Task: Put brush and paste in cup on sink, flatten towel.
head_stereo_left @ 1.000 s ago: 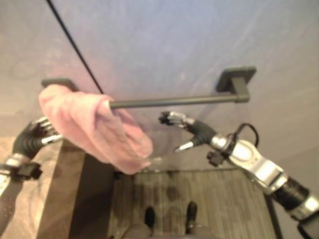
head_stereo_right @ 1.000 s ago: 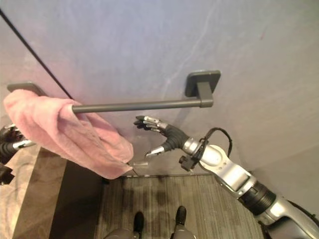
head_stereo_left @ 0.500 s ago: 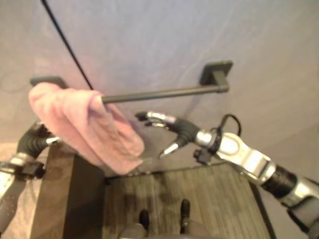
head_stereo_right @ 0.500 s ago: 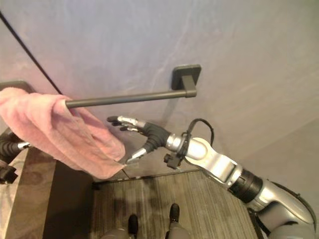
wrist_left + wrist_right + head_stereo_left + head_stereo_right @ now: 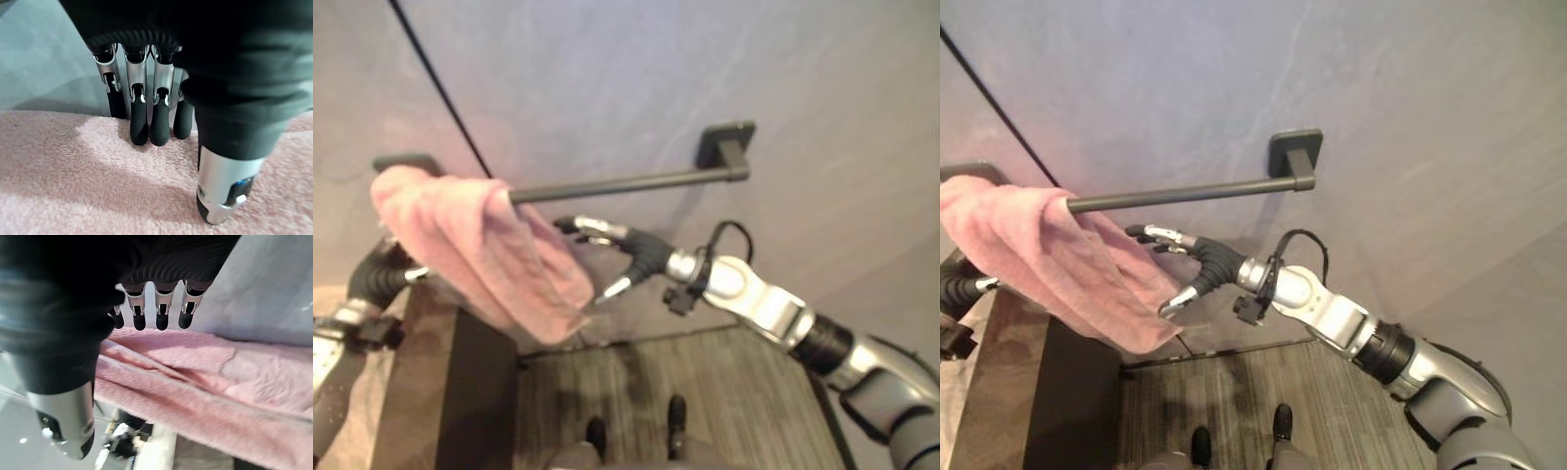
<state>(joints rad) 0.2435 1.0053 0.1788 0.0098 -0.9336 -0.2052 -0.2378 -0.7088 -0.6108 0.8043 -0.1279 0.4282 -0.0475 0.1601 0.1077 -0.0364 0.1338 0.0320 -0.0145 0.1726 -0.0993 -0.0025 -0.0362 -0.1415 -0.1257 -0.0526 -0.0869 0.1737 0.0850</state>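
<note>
Here is the right hand [image 5: 1193, 272], spread wide with the fingers straight and the thumb held apart, holding nothing, poised just beside the pink terry towel [image 5: 480, 250] that hangs bunched over one end of the dark metal wall rail [image 5: 626, 183]. In the right wrist view the fingertips [image 5: 139, 322] sit at the towel's upper edge, with the thumb [image 5: 66, 418] off to the left of the folds.

The left hand [image 5: 161, 105] is on the far side of the cloth from the right one. In its own wrist view the fingers are straight and resting against the pink pile, gripping nothing.

The risks, as I read them: the towel is heaped at one end of the rail, so a sideways pull from the right hand could drag the whole bundle along, or off the bar altogether, rather than spreading it. If the open fingers close on only the outer fold, the layers underneath would likely stay creased. The left hand is only pressing, not pinching, so it may not anchor the cloth.

Brush, paste and cup I cannot place from here.
</note>
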